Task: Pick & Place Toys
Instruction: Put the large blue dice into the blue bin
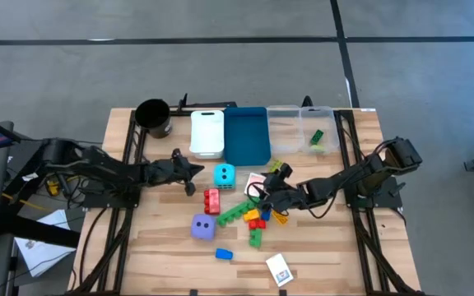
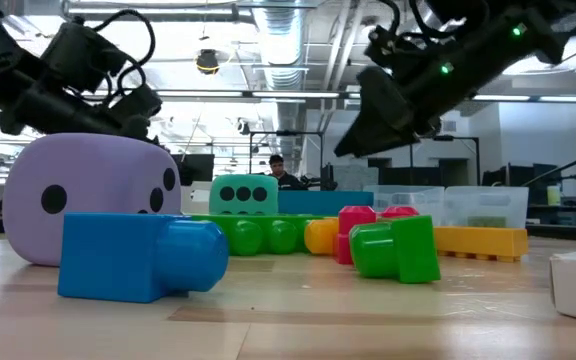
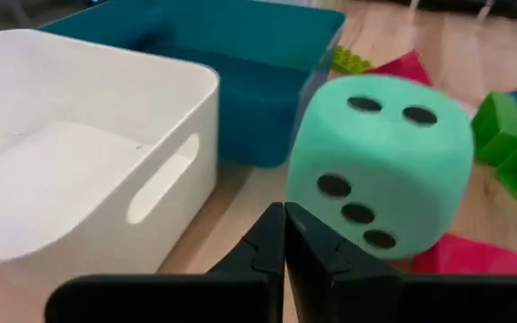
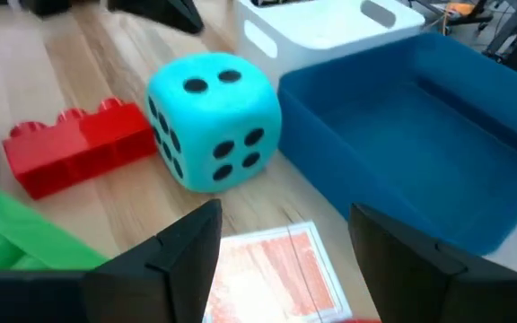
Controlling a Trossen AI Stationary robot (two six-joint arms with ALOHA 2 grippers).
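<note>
**Toys still loose mid-table; left gripper clenched empty, right gripper spread over a card**

Cyan die sits on the table just in front of the white bin and blue bin, touching neither. Red brick lies just beside it, toward the table's front. Purple die is further front, with a blue brick near it. Green bricks run from the red brick into a mixed pile of yellow, red and green bricks. One card lies alone near the front edge; a red-patterned card lies flat beside the cyan die.

Left gripper is low over the table beside the cyan die, on the white bin's side, fingers pressed together with nothing between them; not touching the die as far as the wrist view shows.

Right gripper hovers over the red-patterned card, fingers apart, nothing held.

Clear bin at the back right holds one green brick. Black cup stands at the back left corner. A person shows far behind the table in the low view.
</note>
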